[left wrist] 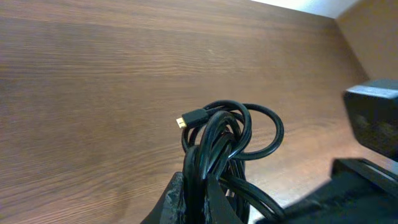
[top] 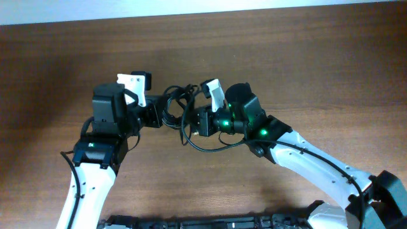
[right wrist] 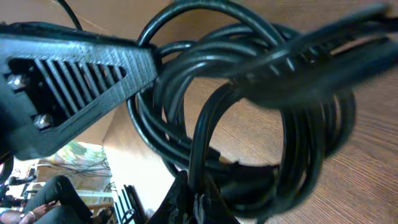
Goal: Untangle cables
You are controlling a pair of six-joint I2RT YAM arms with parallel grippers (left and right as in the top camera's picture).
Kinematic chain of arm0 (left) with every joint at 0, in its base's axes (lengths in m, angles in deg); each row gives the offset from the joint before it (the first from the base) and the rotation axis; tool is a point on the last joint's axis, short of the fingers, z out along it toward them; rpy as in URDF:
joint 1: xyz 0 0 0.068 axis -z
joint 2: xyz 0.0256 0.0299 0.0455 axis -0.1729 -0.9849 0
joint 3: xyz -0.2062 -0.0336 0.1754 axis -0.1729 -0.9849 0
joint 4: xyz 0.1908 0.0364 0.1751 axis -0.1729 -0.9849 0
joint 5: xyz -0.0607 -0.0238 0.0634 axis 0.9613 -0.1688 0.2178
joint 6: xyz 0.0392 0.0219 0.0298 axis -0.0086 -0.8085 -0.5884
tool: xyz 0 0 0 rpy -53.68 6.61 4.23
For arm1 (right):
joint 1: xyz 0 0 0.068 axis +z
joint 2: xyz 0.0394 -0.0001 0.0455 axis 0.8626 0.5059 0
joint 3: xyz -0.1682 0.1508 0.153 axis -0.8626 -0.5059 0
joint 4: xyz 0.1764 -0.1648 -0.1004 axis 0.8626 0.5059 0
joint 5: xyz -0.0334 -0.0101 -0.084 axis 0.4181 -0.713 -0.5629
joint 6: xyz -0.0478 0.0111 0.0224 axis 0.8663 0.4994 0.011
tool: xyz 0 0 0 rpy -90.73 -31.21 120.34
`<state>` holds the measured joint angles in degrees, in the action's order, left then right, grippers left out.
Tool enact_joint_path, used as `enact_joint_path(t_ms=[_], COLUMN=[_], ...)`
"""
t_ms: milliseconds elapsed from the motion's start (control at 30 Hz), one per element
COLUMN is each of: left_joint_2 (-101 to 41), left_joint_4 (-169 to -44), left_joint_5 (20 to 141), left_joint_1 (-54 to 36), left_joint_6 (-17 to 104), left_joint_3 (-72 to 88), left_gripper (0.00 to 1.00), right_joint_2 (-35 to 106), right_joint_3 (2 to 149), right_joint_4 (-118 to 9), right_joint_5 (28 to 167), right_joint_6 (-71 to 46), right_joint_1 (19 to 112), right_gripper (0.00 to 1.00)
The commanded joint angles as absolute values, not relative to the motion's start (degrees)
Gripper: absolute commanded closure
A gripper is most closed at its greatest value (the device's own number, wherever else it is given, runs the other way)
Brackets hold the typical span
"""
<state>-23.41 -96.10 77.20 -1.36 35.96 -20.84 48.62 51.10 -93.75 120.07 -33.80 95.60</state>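
Two tight pinches on the cables (top: 176,105): grips strands with left gripper (left wrist: 198,198) and right gripper (right wrist: 194,204) from opposite sides, suspends the knotted clump over the middle of the table (top: 286,57), apparently to draw loops apart.

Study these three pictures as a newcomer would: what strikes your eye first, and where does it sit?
A knotted clump of black cables hangs over the middle of the brown wooden table, one loop trailing toward the near edge. The left pincer and right pincer clamp it from opposite sides. In the left wrist view a gold-tipped plug pokes out of the coils.
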Motion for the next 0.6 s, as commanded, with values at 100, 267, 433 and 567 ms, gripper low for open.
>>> enact_joint_path(t_ms=[100,267,433,567], left_joint_2=[-23.1,-23.1,-23.1,-23.1], left_joint_4=[-94.3,-94.1,-94.1,-94.1], left_joint_5=[90.8,94.9,97.8,97.7], left_joint_1=[-1.1,-1.1,-1.1,-1.1], left_joint_6=[34.2,34.2,34.2,34.2], left_joint_3=[-19.1,-19.1,-19.1,-19.1], left_gripper=[1.00,1.00,1.00,1.00], right_joint_2=[49.5,49.5,49.5,49.4], right_joint_3=[51.3,51.3,51.3,51.3], right_joint_4=[-94.5,-94.6,-95.0,-95.0], right_joint_5=[113.0,107.3,102.0,102.2], right_joint_6=[-35.4,-35.4,-35.4,-35.4], right_joint_1=[94.8,94.8,94.8,94.8], right_gripper=[0.96,0.96,0.90,0.75])
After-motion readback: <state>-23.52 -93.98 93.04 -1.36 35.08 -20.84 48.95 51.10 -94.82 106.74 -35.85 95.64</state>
